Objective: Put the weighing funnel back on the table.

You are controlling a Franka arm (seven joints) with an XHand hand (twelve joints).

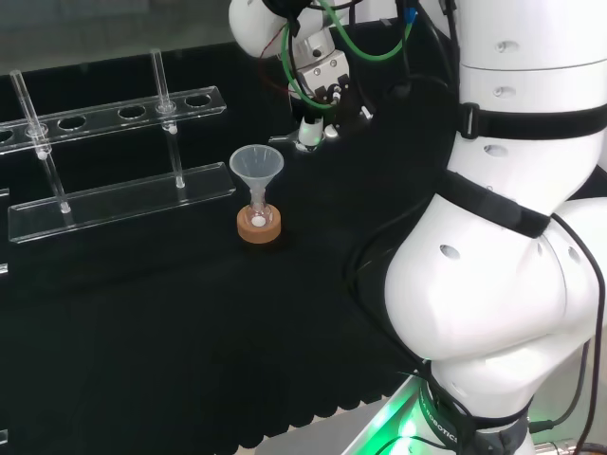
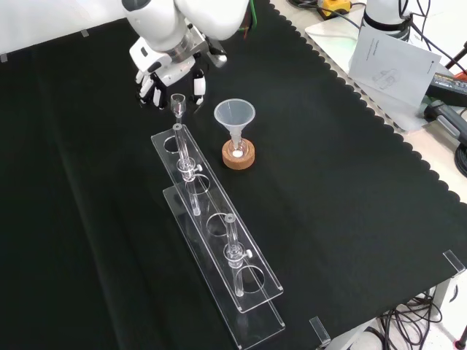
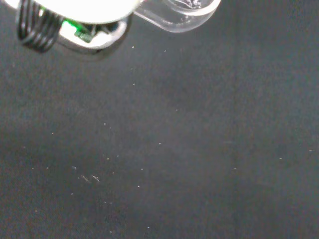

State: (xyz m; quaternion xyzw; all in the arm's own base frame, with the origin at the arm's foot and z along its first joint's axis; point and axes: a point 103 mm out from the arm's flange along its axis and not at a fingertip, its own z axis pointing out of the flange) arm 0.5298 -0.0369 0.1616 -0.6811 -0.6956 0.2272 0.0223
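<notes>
Near hand with weighing funnel, funnel on cork ring, rack

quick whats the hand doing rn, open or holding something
Hand: shut on the weighing funnel, which it holds at its fingertips.

readable text: "ROBOTICS" on the robot arm's base | paper sheet, front view upper right: print too small to make out

place: lab | evidence: funnel in flask, clear tube rack
</notes>
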